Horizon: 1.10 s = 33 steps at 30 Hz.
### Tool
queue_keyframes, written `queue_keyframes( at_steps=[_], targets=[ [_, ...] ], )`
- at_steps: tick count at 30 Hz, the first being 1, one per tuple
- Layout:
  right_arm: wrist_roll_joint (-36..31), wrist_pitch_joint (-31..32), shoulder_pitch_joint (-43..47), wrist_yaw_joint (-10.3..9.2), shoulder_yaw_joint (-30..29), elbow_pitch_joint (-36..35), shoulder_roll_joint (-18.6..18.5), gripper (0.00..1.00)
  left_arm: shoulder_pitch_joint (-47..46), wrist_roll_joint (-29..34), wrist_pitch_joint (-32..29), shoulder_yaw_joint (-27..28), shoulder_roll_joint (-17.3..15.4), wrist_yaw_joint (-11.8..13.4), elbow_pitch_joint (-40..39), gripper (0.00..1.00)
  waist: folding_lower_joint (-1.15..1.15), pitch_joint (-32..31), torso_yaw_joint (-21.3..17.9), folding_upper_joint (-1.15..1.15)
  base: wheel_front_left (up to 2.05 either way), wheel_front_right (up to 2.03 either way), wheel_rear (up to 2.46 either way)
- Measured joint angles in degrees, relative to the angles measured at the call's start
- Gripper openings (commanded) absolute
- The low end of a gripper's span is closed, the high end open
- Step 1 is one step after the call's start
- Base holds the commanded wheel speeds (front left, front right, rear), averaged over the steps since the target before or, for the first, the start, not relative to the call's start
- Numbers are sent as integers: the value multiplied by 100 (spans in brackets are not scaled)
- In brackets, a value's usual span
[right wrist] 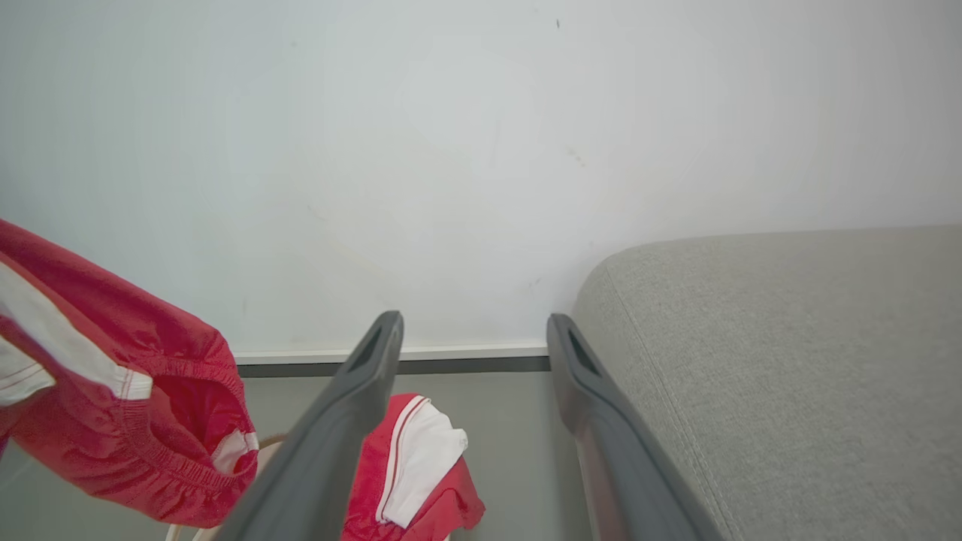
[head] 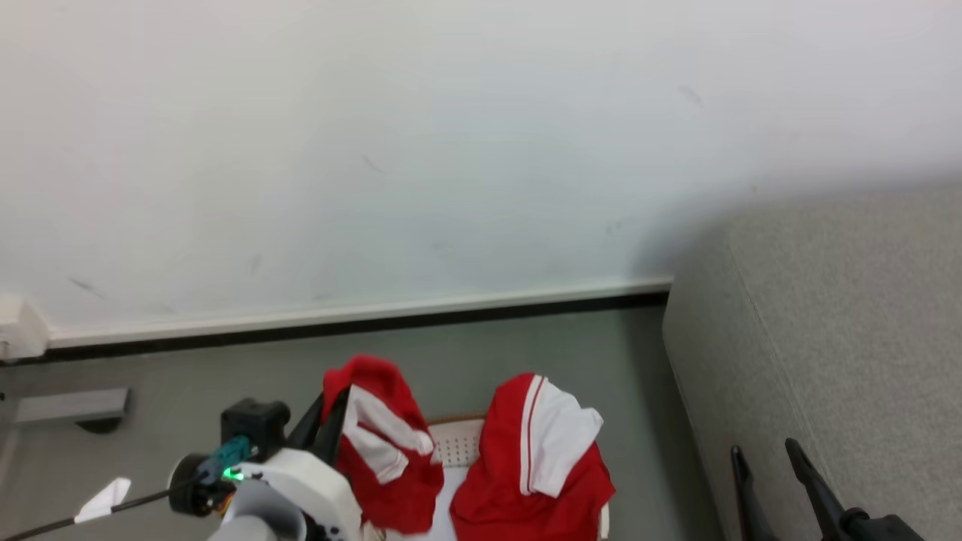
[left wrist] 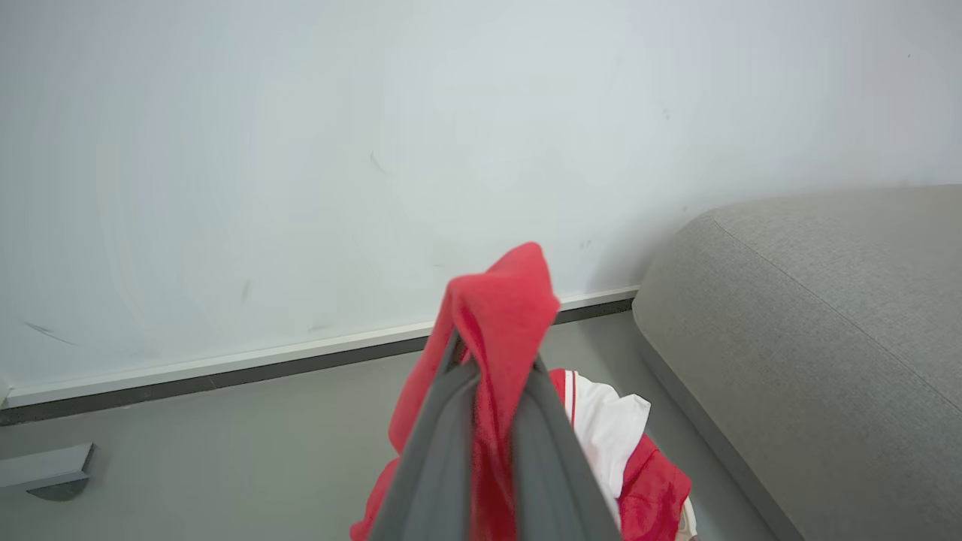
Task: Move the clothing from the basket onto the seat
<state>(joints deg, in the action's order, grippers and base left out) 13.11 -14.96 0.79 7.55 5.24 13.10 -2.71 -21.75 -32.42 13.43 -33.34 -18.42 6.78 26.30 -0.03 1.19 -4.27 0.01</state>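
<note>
Red shorts [head: 383, 451] hang from the left gripper [left wrist: 494, 359], jaws clamped on them, above the basket [head: 460, 445] (shirt [head: 526, 466] heaped at its right). The right gripper [right wrist: 473, 330], jaws apart, hovers beside the grey seat [head: 842, 315].

A white wall [head: 451, 150] with a few faint scuffs meets a grey floor [head: 188, 368]. A white skirting [head: 361, 309] with a dark strip beneath it runs along the join. At the left, a flat grey block [head: 71, 406] lies near the wall, and a white box [head: 19, 330] sits on the skirting.
</note>
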Motion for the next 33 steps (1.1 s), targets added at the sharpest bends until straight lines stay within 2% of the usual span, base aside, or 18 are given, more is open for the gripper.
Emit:
queue_keyframes(
  at_steps=[8, 13, 16, 20, 23, 33],
  targets=[
    [1, 0, 37, 0, 192, 12, -121, 100, 665, -71, -320, 68, -392, 414, -1132, 0, 1, -525, 290, 0, 0, 0, 0],
    [12, 0, -32, 0, 612, -46, -271, 100, 845, -87, -600, 110, -632, 590, -1769, 0, 1, -598, 408, 0, 0, 0, 0],
    [142, 0, -209, 0, 1180, -119, -391, 100, 884, -87, -770, 100, -750, 638, -2164, 0, 2, -595, 435, 0, 0, 0, 0],
    [504, 0, -571, 0, 2282, -104, -777, 100, 890, -103, -958, 41, -820, 631, -2560, 0, 3, -571, 460, 0, 0, 0, 0],
    [784, 0, -962, 1, 2863, -58, -989, 100, 853, -97, -1054, -30, -804, 625, -2693, 0, 3, -568, 470, -1, 0, 0, 0],
    [1391, 0, -2055, 1, 4451, 178, -985, 100, 358, 16, -1243, -522, -334, 400, -2805, 0, 3, -557, 516, -1, 0, 0, 0]
  ],
)
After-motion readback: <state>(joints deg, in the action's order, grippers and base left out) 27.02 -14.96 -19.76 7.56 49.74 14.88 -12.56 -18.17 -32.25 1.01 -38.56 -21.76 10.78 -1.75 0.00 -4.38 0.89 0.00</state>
